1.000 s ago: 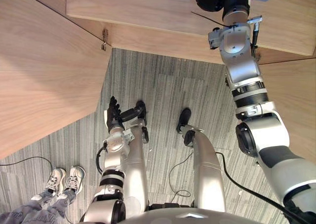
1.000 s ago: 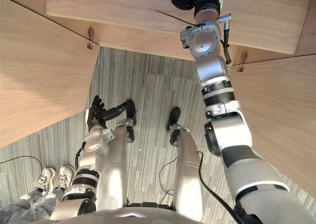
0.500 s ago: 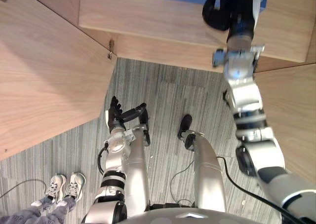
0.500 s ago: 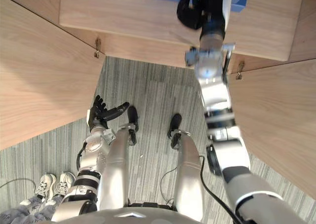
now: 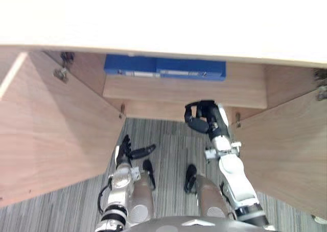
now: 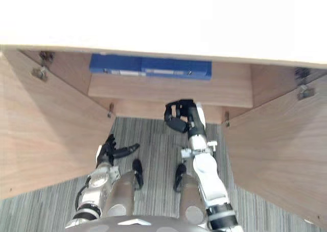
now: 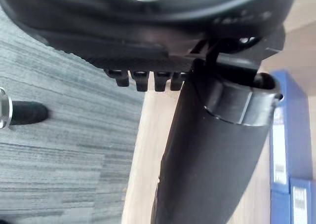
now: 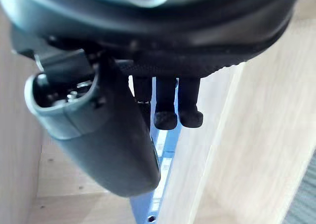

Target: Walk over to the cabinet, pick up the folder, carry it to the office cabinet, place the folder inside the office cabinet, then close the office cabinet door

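On the cabinet shelf [image 5: 184, 91] the blue folder [image 5: 164, 68] is lying lengthwise across, just beyond the right hand [image 5: 202, 114], whose fingers [image 5: 193, 122] are curling loosely round nothing

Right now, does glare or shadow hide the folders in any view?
Left eye view: glare washes the cabinet's upper panel to near white, but the blue folders beneath it are plainly visible. Right wrist view: the right hand covers much of them, leaving a lit blue strip. Left wrist view: they are evenly lit beside the left hand.
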